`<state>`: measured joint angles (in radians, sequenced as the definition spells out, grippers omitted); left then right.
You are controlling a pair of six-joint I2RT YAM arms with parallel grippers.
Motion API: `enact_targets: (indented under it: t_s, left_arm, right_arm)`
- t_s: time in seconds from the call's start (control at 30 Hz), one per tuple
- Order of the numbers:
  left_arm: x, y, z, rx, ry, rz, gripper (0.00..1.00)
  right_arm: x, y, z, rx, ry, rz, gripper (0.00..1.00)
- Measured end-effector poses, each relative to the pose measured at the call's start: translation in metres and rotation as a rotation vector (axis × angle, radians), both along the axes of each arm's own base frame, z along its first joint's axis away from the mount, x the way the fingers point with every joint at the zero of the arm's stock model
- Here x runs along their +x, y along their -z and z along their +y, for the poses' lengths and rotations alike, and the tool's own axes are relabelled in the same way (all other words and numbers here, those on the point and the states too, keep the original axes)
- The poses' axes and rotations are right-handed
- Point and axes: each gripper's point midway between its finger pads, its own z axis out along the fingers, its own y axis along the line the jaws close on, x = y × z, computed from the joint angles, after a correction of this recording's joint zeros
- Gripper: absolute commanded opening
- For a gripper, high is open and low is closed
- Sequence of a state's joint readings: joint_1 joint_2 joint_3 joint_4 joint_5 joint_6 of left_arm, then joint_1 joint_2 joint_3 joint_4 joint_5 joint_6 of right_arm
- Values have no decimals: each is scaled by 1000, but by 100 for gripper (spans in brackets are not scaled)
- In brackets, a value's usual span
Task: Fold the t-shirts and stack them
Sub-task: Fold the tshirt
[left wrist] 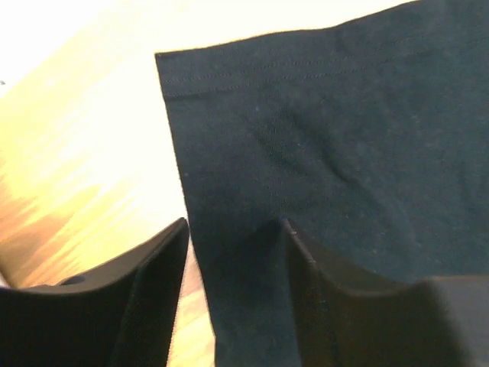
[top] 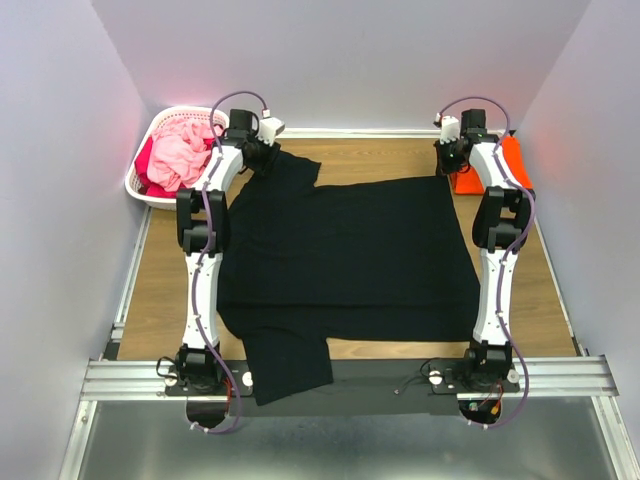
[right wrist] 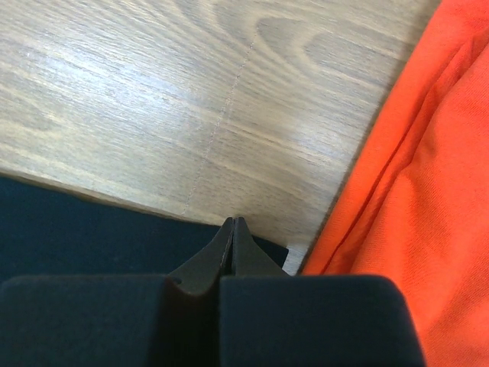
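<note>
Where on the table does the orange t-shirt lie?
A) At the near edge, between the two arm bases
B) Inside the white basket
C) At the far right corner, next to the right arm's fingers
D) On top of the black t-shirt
C: the orange t-shirt lies at the far right corner of the table, just right of the right gripper, beside the black t-shirt and not on it.

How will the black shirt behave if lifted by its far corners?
Likely floppy: the black shirt lies flat with soft wrinkles and should sag between grips. Probably light thin cloth. Its near sleeve overhangs the table edge and may drag.
</note>
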<state>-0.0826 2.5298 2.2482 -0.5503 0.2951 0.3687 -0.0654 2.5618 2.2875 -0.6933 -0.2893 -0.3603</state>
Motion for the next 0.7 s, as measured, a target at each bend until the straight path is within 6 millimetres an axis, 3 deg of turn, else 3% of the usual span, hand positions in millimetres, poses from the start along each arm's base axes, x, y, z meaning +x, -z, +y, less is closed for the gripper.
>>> enact_targets:
  t_s: [0.1, 0.27, 0.3, 0.33, 0.47, 0.53, 0.7]
  left_arm:
    - [0, 10, 0, -2, -2, 15, 47]
    - [1, 10, 1, -3, -4, 14, 42]
    - [1, 10, 1, -3, -4, 13, 41]
    - [1, 10, 1, -4, -4, 12, 41]
    - [1, 10, 1, -3, -4, 13, 41]
    - [1, 10, 1, -3, -4, 12, 41]
    - [1, 10, 1, -3, -4, 12, 41]
  right_arm:
    - [0, 0, 0, 0, -3, -2, 1]
    - [0, -1, 0, -3, -8, -2, 1]
    - [0, -1, 0, -3, -8, -3, 11]
    - [0, -1, 0, -3, -8, -2, 33]
    - [-1, -2, -1, 5, 8, 3, 61]
    - [-2, -3, -2, 17, 25, 10, 66]
    - [-3, -4, -9, 40, 70, 22, 66]
